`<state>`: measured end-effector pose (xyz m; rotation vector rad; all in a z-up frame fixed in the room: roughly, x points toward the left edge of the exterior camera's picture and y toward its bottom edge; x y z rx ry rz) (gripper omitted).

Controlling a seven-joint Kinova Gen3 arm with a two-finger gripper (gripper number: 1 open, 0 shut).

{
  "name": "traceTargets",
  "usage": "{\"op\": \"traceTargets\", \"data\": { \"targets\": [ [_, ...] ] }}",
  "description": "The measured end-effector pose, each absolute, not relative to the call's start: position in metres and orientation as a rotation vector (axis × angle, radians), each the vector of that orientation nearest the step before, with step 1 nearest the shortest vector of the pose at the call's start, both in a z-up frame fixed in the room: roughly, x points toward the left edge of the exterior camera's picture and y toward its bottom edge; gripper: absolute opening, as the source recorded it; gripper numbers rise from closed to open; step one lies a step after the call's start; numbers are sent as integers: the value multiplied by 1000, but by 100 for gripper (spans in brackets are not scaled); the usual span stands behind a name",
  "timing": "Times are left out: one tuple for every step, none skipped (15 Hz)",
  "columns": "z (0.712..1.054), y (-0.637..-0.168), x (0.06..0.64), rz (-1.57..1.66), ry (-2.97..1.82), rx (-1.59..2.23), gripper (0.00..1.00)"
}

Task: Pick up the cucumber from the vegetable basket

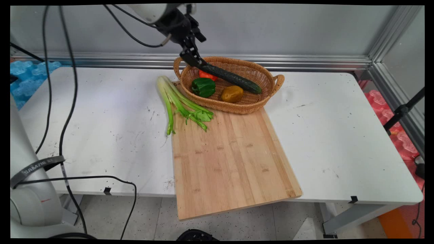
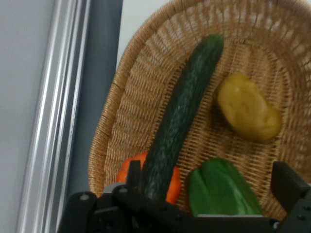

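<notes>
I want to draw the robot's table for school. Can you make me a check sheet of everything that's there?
Surface: white table, scuffed, with a wooden cutting board overhanging its near edge.
Things: wicker basket on the board's far end holds a cucumber, green pepper, potato and something orange-red; celery lies beside the basket.
Clutter: nothing seen.
Gripper: gripper at the cucumber's left end, which is lifted over the basket's rim.
Cables: black cables hang at left.
Surroundings: grey wall, aluminium frame, blue foam and pink foam on the floor.
</notes>
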<state>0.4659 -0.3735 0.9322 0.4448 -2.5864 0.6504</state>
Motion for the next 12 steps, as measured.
{"op": "traceTargets", "data": {
  "targets": [
    [927, -380, 462, 653, -2603, 434, 100],
    [919, -388, 457, 655, -2624, 419, 100],
    [913, -394, 453, 656, -2639, 408, 100],
    [908, -401, 449, 657, -2652, 397, 100],
    [903, -406, 445, 657, -2662, 387, 100],
    [899, -411, 442, 658, -2673, 376, 100],
    [891, -420, 437, 660, -2690, 357, 100],
    [885, -427, 433, 661, -2704, 338, 100],
    [880, -433, 430, 662, -2716, 319, 100],
    [873, -440, 427, 663, -2730, 296, 100],
    [867, -446, 425, 663, -2744, 269, 100],
    [862, -452, 423, 661, -2756, 247, 100]
  ]
}}
